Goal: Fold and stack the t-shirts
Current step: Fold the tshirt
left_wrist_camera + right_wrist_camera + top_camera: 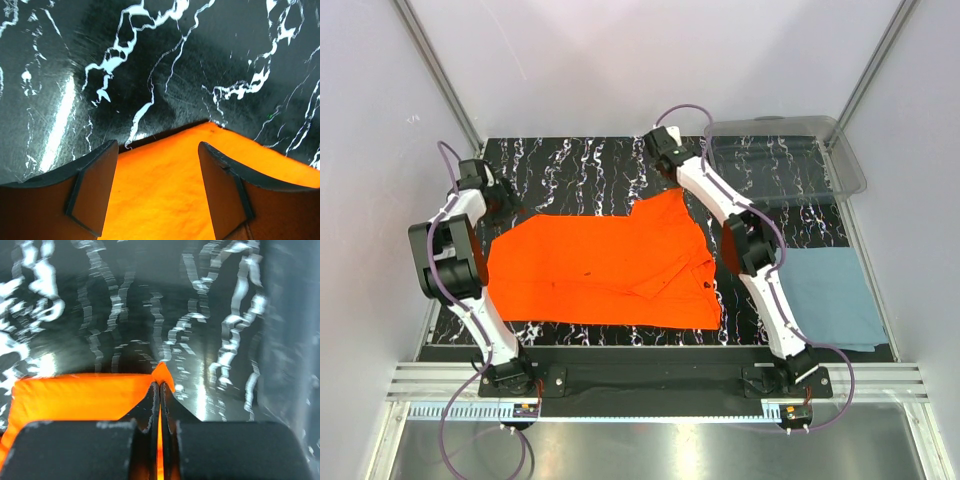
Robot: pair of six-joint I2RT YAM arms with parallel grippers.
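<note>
Fingers (92, 192) of the left hand (156, 150) fill the bottom of its wrist view. They are spread apart with nothing between them, hovering over a far corner of the orange t-shirt (170, 190). That corner pokes out just ahead of the tips onto the black marbled bench (150, 60). My right hand (160, 386) is clamped tight on another edge of the same shirt, with a peak of orange cloth showing just past its tips. The clear plastic bin (785, 160) sits off to that hand's right.

From overhead, the shirt lies spread between the two hands with one flap turned in on the right hand's side, so I judge its folding barely begun. Nearer to me than the right hand and to its right, the blue-grey t-shirt (832, 295) lies as a flat rectangle, well apart from the orange one. I can't tell whether it is folded. Stacking is not yet done.
</note>
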